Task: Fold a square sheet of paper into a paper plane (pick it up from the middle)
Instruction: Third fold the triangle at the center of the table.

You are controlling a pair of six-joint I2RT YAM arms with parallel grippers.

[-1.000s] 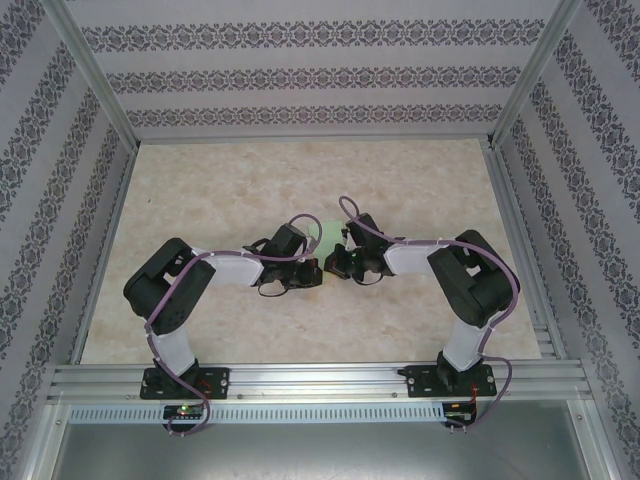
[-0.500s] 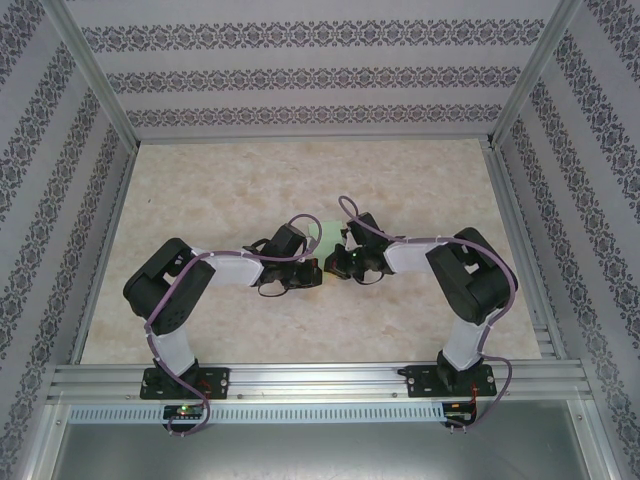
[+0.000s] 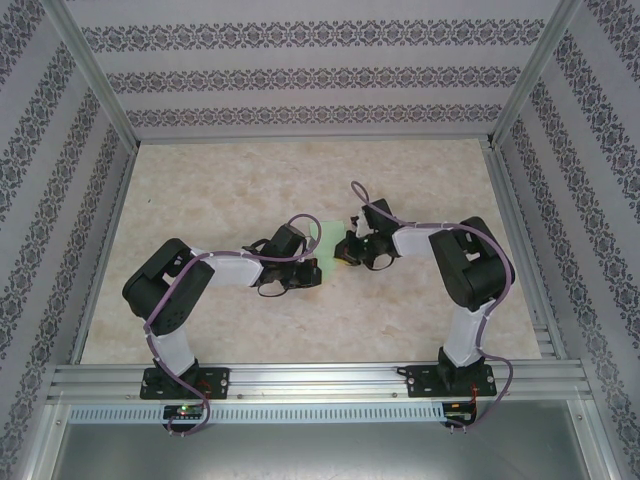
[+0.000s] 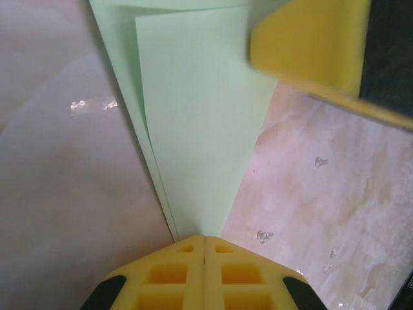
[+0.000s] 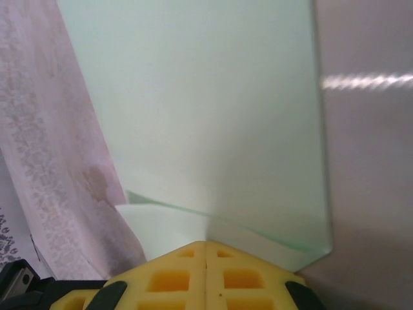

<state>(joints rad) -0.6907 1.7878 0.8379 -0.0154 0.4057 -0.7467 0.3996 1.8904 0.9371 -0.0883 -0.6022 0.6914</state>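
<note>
Patterned wallpaper (image 3: 320, 75) encloses a marbled tabletop (image 3: 230, 190). Near its middle we see the square sheet of paper (image 3: 328, 232), already creased into a pale green wedge, lying between the two arms. We note the left tool (image 4: 205, 240) pressed together on the wedge's narrow tip. The right tool (image 5: 206, 245), likewise shut, presses on an edge of the sheet, whose flap rises in front of its own camera. Compared with a second ago, the right wrist has swung toward the far edge and the right side of the tabletop, uncovering more green between the tools, whereas the left arm has kept its place. We judge that the crease of a folded flap is being pressed along while the tip is anchored, and that the folding is only partway done.
</note>
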